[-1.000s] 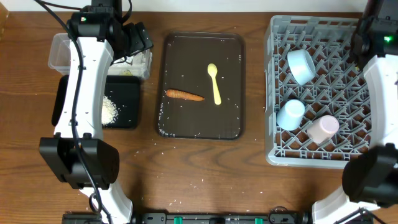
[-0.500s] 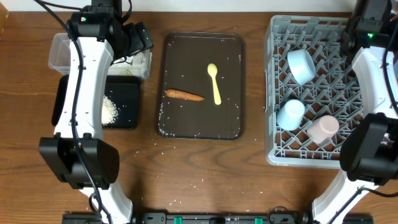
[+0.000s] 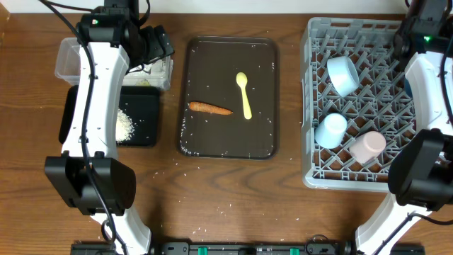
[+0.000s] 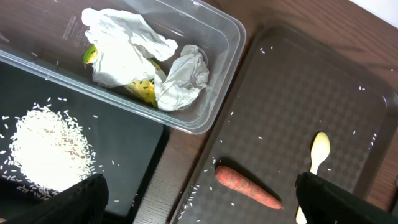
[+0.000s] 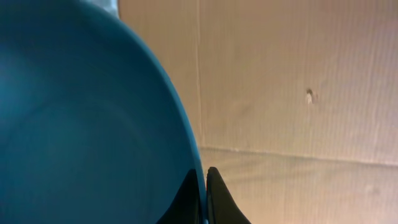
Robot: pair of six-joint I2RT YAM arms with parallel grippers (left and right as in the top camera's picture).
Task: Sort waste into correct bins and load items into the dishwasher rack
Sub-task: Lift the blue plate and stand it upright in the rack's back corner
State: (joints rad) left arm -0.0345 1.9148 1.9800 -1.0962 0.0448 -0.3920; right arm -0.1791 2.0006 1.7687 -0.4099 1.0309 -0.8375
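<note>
Right gripper pinches rim of large blue bowl over the dishwasher rack, likely to stand it edgewise there; left gripper splayed, empty.

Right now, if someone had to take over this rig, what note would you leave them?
Left gripper: fingers open, empty, over the tub. Right gripper: fingers shut on the blue bowl at its rim.
Done: tissue and wrapper in the tub; rice pile on the black tray; white bowl, pale cup and pink cup in the rack.
Left: rack the blue bowl; spoon and carrot lie on the brown tray among stray grains.
</note>
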